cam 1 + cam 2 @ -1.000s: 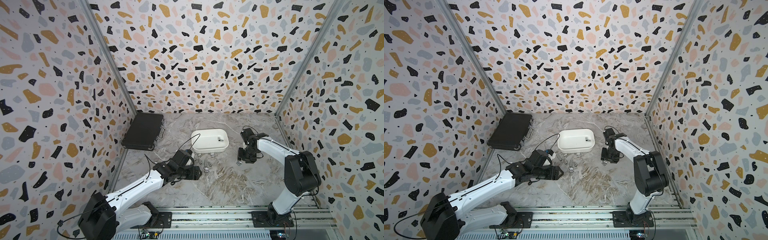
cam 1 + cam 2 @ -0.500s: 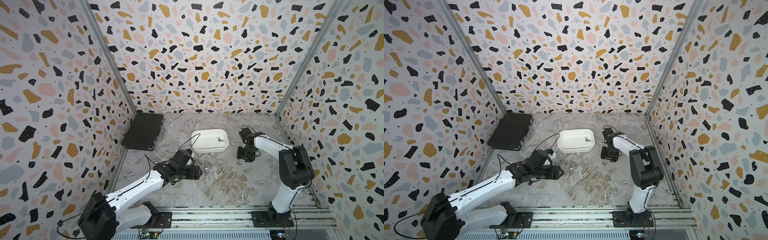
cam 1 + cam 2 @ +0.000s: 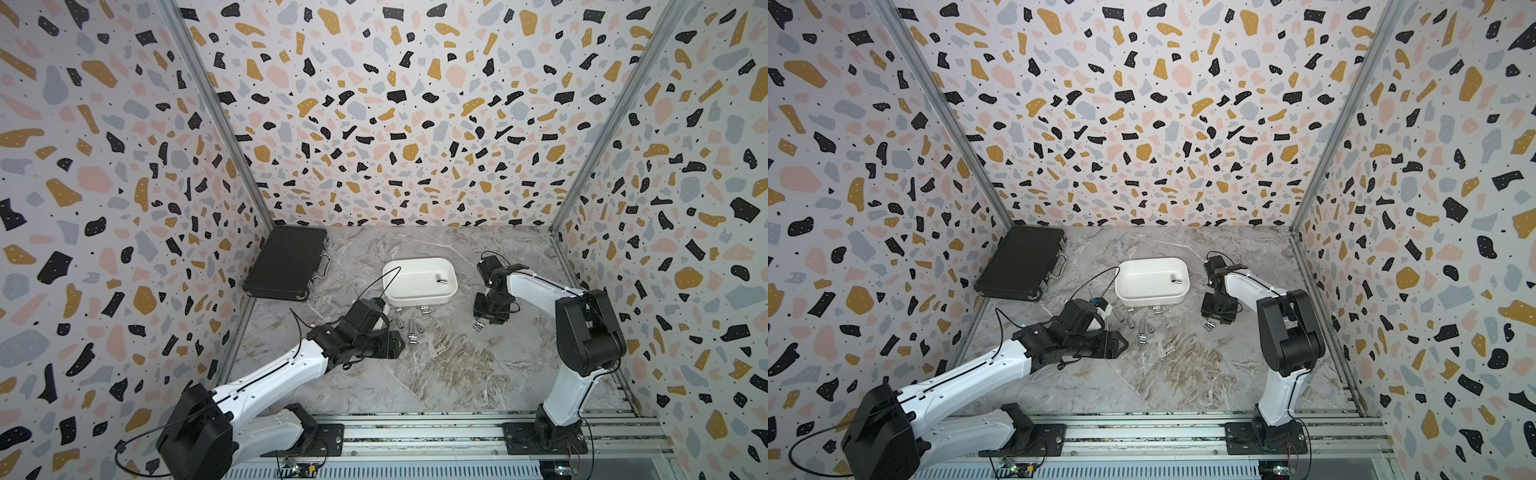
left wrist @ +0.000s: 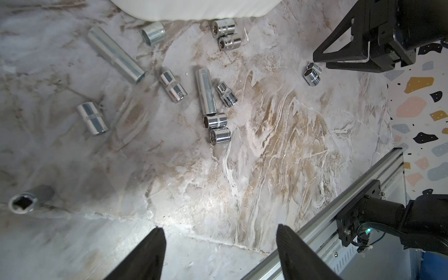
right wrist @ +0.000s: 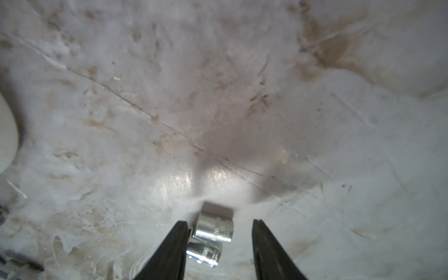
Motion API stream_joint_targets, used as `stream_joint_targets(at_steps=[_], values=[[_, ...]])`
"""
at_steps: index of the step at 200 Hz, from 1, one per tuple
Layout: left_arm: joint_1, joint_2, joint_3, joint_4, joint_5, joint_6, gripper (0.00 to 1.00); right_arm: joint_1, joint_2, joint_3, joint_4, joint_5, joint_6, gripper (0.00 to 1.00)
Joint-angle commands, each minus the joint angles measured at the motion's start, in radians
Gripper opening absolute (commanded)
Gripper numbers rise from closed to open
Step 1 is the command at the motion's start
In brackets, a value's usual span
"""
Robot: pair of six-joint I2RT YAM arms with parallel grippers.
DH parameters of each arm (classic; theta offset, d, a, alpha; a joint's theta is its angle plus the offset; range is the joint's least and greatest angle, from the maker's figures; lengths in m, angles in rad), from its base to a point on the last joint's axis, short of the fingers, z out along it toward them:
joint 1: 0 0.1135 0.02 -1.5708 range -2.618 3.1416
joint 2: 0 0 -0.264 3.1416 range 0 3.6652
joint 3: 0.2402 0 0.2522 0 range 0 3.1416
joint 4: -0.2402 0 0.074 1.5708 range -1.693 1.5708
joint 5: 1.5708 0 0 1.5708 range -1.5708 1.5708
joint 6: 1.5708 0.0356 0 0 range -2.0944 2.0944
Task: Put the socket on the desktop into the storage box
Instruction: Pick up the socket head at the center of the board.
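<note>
Several chrome sockets (image 4: 206,94) lie loose on the marble desktop (image 3: 457,374) in front of the white storage box (image 3: 419,297) (image 3: 1150,300). One socket (image 3: 441,279) (image 3: 1176,279) lies inside the box. To the right of the box, my right gripper (image 3: 484,321) (image 5: 219,221) points down, open, its jaws just above and behind two short sockets (image 5: 215,228) lying side by side. Neither finger touches them. My left gripper (image 3: 399,345) (image 4: 219,232) hovers open and empty, just in front of the loose sockets.
A closed black case (image 3: 286,262) with metal latches lies at the back left. Terrazzo-print walls shut in three sides. A metal rail (image 3: 415,432) carrying both arm bases runs along the front edge. A lone socket (image 4: 31,198) lies near my left gripper.
My right gripper has moved slightly left and the arm's elbow has shifted slightly. The left arm has stayed where it was.
</note>
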Motion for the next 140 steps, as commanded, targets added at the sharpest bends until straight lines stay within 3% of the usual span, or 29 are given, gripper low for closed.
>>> stream_joint_targets(at_steps=[1,140], values=[[-0.006,0.004,0.002,0.027,-0.002,-0.005,0.76,-0.005,0.003,0.008,-0.008,-0.003,0.019,0.48],[-0.008,0.001,0.003,0.024,-0.009,-0.01,0.76,-0.005,0.027,-0.032,0.017,-0.028,0.041,0.46]])
